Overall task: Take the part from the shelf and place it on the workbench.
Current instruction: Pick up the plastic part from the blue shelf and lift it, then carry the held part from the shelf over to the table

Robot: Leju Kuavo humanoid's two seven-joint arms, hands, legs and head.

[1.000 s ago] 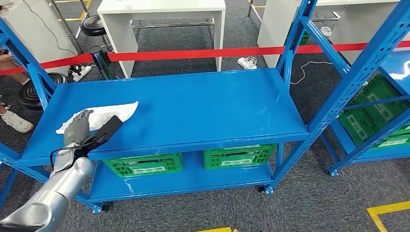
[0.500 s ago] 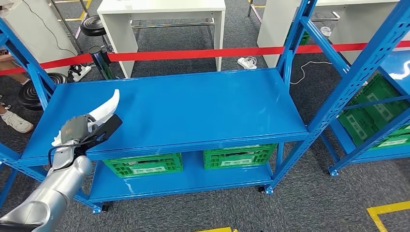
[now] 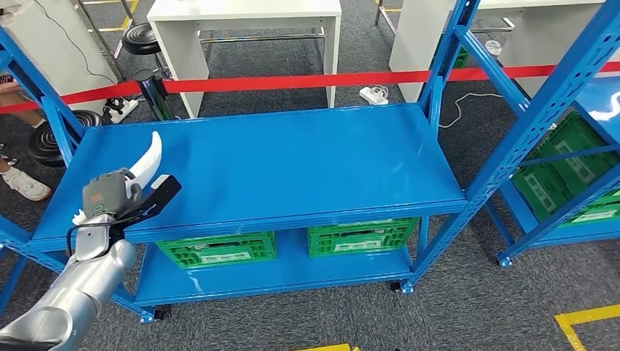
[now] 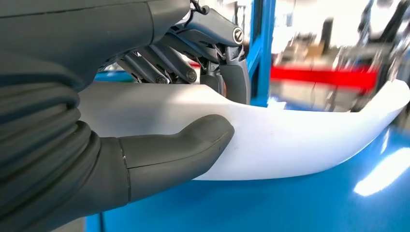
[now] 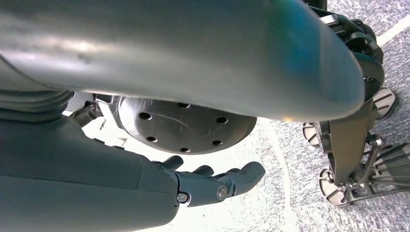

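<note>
— Fingers (image 4: 237,72) and thumb of the left hand (image 3: 108,196) pinch the white part (image 3: 148,159), held raised over the blue shelf's (image 3: 292,161) left front corner

— And the right hand (image 5: 212,181)?

— Hanging by the robot's body (fingers loosely extended, holding nothing)

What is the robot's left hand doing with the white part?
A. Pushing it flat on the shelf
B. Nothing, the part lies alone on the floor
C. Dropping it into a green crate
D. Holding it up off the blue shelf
D: the left hand grips the white part, which curves up above the blue shelf; the wrist view shows the thumb pressed against it.
</note>
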